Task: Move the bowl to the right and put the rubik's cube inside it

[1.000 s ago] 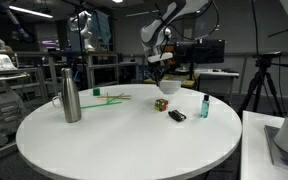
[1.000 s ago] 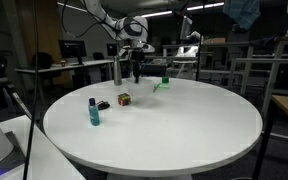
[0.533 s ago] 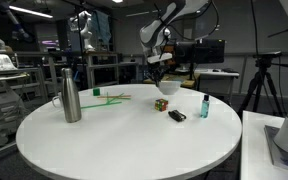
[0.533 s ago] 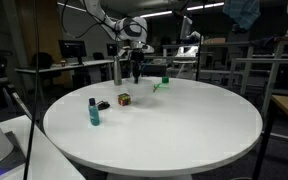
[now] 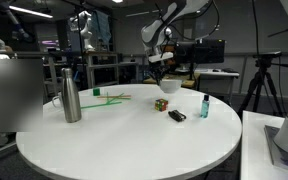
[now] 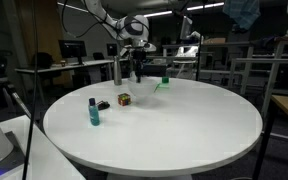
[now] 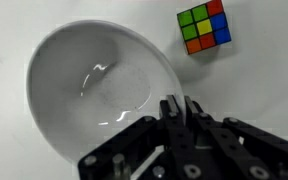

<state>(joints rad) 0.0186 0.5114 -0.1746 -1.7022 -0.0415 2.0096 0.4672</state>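
In the wrist view the white bowl fills the left of the frame, and my gripper is shut on its near rim. The rubik's cube lies on the white table just beyond the bowl, at the upper right. In an exterior view the gripper hangs over the far side of the round table, with the bowl at its tip and the cube just in front. The bowl is held clear of the table. The cube and gripper also show from the opposite side.
A tall steel bottle stands at the table's left. Green sticks lie beside it. A flat black object and a small teal bottle are near the cube. Lab benches and tripods surround the table.
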